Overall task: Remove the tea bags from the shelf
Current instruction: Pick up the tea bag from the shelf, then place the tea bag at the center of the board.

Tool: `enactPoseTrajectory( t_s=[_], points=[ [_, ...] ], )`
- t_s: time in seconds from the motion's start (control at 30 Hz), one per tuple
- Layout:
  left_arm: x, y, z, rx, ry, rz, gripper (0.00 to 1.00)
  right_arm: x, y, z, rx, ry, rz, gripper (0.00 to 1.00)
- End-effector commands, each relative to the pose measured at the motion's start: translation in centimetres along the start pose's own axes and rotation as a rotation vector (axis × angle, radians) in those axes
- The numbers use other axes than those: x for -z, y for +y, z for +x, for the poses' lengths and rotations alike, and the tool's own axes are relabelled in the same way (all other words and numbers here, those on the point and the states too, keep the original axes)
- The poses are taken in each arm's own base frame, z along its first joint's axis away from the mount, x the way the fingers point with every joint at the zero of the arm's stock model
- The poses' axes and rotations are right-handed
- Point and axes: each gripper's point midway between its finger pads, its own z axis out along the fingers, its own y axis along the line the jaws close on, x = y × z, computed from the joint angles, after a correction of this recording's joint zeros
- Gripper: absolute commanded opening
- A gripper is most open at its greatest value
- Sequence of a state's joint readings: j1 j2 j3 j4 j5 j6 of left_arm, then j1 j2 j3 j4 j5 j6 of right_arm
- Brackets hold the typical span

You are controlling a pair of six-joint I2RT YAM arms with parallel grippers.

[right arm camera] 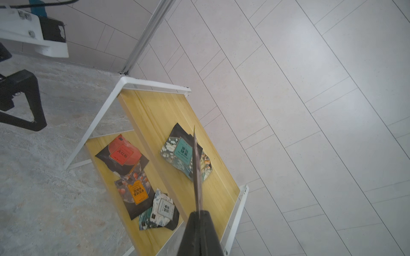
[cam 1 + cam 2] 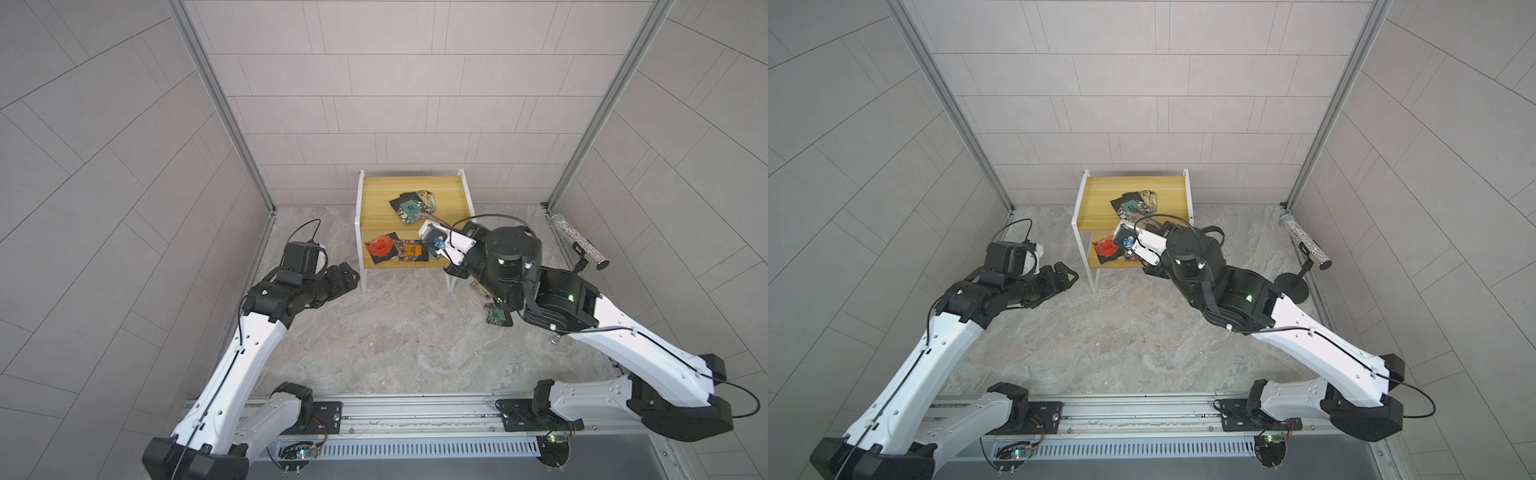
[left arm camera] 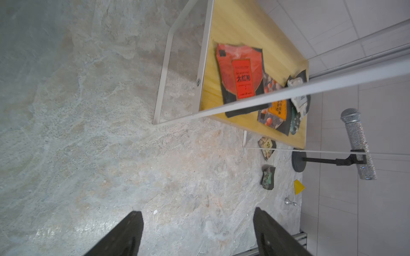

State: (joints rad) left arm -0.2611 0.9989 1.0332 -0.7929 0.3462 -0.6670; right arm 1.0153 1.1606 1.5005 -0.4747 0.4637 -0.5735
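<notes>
In both top views the shelf [image 2: 374, 191] stands at the back of the bench [image 2: 395, 340], against the rear wall. A teal bag [image 2: 409, 208] lies on its upper board. A red bag [image 2: 380, 248] and an orange bag [image 2: 412, 249] lie side by side on the lower board. My right arm [image 2: 511, 257] reaches in from the right of the frame to the shelf's right end, while the left jaws hover spread just left of the shelf, touching nothing. In a top view a green bag [image 2: 496, 316] and a tan bag [image 2: 480, 288] lie on the bench under the right arm. From the left wrist I see the left jaws wide apart at the bottom edge, only bare bench between them. The red bag [image 3: 240, 75] sits upper centre on the lower board, and the tan bag [image 3: 267, 147] and green bag [image 3: 268, 178] lie on the bench right of centre, near a tube [image 3: 357, 141] and a block [image 3: 299, 186]. From the right wrist, the right jaws at the bottom edge are pressed together on a thin bag [image 1: 197, 168] seen edge-on, which crosses the teal bag [image 1: 183, 150] in the frame's centre; whether it touches the board I cannot tell. The red bag [image 1: 124, 153], orange bag [image 1: 135, 192] and a white bag [image 1: 164, 209] lie on the lower board, lower left.
</notes>
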Motion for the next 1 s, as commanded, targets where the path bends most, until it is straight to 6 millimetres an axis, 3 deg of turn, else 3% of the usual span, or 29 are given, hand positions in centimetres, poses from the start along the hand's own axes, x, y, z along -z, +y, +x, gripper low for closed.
enactPoseTrajectory(
  t_s=[0.0, 0.2, 0.43, 0.83, 0.97],
  points=[
    [-1.2, 0.6, 1.2, -0.049, 0.019, -0.017, 0.86, 1.6, 0.1, 3.5, -0.064, 0.082, 0.047, 0.00],
    [-3.7, 1.0, 3.6, -0.109, 0.091, -0.039, 0.86, 3.0, 3.4, 9.9, -0.129, 0.204, 0.033, 0.00],
    [-5.6, 2.0, 5.3, -0.137, 0.135, -0.071, 0.86, 2.8, 8.2, 16.6, -0.220, 0.364, 0.028, 0.00],
    [-6.4, 2.7, 6.0, -0.145, 0.154, -0.083, 0.86, 0.5, 16.2, 24.0, -0.405, 0.545, 0.026, 0.00],
    [-6.5, 2.9, 6.2, -0.138, 0.154, -0.085, 0.86, -0.4, 17.7, 25.8, -0.420, 0.604, 0.071, 0.00]
  ],
)
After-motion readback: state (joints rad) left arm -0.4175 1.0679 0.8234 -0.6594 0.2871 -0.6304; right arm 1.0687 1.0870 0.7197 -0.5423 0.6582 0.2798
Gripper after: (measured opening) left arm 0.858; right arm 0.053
